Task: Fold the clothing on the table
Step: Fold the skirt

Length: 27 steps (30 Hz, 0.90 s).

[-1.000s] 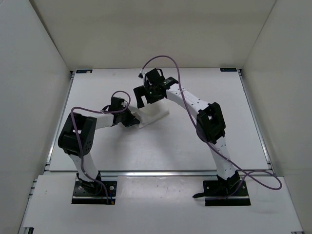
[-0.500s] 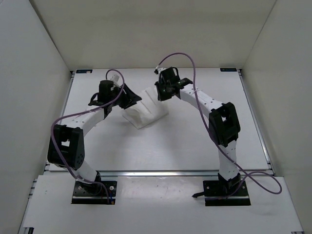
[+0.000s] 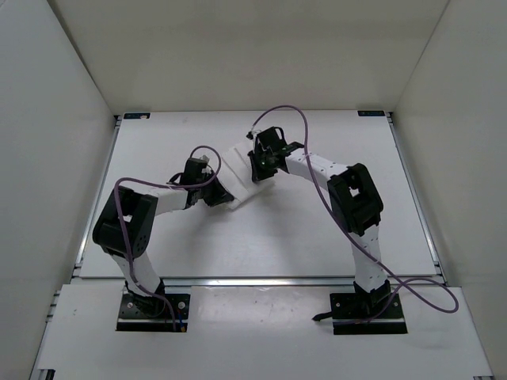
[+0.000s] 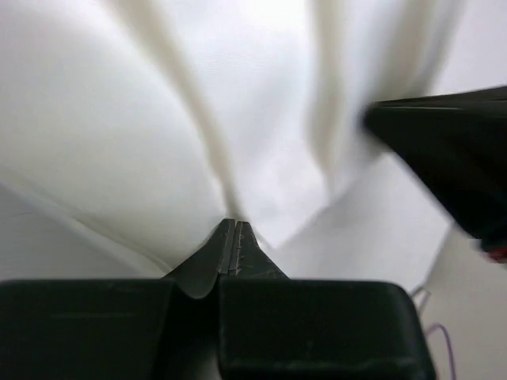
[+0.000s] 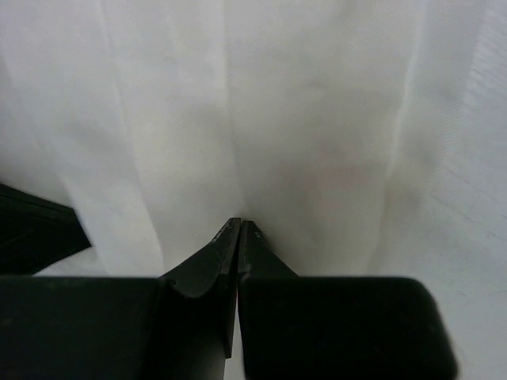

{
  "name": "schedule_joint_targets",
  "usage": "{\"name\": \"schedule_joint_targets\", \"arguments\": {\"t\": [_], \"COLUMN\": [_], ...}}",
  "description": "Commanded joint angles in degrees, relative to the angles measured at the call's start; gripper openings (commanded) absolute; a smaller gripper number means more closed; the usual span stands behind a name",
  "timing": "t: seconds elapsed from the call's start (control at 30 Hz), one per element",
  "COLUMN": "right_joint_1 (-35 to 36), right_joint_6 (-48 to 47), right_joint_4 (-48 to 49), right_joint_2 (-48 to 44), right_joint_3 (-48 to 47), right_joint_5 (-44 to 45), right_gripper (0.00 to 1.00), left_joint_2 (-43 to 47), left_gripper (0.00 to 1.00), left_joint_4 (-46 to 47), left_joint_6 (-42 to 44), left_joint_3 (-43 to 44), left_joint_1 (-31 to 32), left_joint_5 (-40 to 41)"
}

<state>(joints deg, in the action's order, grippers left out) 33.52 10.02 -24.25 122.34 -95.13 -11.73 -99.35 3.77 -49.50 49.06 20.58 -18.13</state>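
Top view: found the clothing [image 3: 235, 165] bunched into a small ridge just above and left of the frame's middle, on the table [image 3: 317, 237]. Caught the left gripper [image 3: 215, 193] at the bundle's lower-left end and the right gripper [image 3: 258, 165] at its upper-right end, both touching the fabric. Traced the 2 arms arching in from the bottom of the frame.

Left wrist view: showed the left gripper [image 4: 235, 227] at lower center, jaws pressed together and pinching a point of the clothing [image 4: 119, 119]. Saw soft creases fanning upward from that pinch across the upper frame. Placed the right gripper [image 4: 451, 150], a dark blurred wedge, at the right edge.

Right wrist view: showed the right gripper [image 5: 239, 228] at lower center, jaws closed on the clothing [image 5: 317, 119], with vertical folds filling the frame. Could not identify a dark shape [image 5: 36, 229] at the left edge.
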Motion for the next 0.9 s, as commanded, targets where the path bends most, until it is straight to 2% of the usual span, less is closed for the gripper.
{"name": "schedule_joint_targets", "arguments": {"t": [0.0,0.13,0.27,0.43,0.5,0.53,0.57,0.6,0.63,0.67,0.7,0.77,0.87], "right_joint_1": [-2.1,-3.0,-3.9,-6.6,-7.7,-8.2,-9.0,-10.2,-11.4,-12.2,-12.9,-13.6,-14.0], "right_joint_6": [1.6,1.7,0.8,1.8,2.6,3.1,3.7,3.3,1.9,1.0,0.5,-1.1,-3.3], "right_joint_4": [5.0,4.6,4.7,-0.1,-2.6,-3.1,-4.6,-6.9,-10.2,-11.7,-16.0,-21.0,-22.2], "right_joint_2": [-1.1,-1.3,-0.4,-1.7,-5.2,-6.1,-7.3,-8.5,-8.5,-7.9,-7.6,-7.0,-10.6], "right_joint_3": [1.8,2.8,3.7,-3.1,-6.0,-7.9,-8.8,-11.4,-13.9,-15.6,-18.8,-20.8,-12.8], "right_joint_5": [-0.6,-0.8,-0.3,-0.8,0.3,0.6,0.5,0.2,-2.2,-3.1,-2.2,0.1,4.1], "right_gripper": [0.0,0.0,0.0,0.0,0.0,0.1,0.29,0.42,0.79,0.99,1.0,0.99,0.99], "left_joint_2": [1.3,0.0,1.7,10.3,13.4,14.5,15.0,15.2,15.7,16.0,16.7,18.3,22.7], "left_gripper": [0.0,0.0,0.0,0.0,0.06,0.15,0.3,0.46,0.55,0.73,0.85,0.96,0.99], "left_joint_4": [-3.8,-9.6,-10.9,-14.9,-16.9,-17.9,-20.8,-24.2,-27.6,-29.2,-31.1,-32.9,-33.7], "left_joint_6": [3.3,4.1,4.1,7.9,10.4,12.7,14.2,18.0,21.5,23.3,25.6,27.8,29.3], "left_joint_3": [0.5,1.7,0.2,0.7,2.2,4.8,8.2,10.1,13.5,16.0,16.9,18.0,15.5], "left_joint_1": [-0.7,-1.9,-4.0,-7.8,-9.9,-11.2,-12.0,-11.6,-11.3,-10.7,-10.3,-9.8,-9.9], "left_joint_5": [5.7,7.8,5.8,2.9,0.6,-1.0,-1.2,-0.8,0.7,2.8,3.8,5.2,6.5]}}
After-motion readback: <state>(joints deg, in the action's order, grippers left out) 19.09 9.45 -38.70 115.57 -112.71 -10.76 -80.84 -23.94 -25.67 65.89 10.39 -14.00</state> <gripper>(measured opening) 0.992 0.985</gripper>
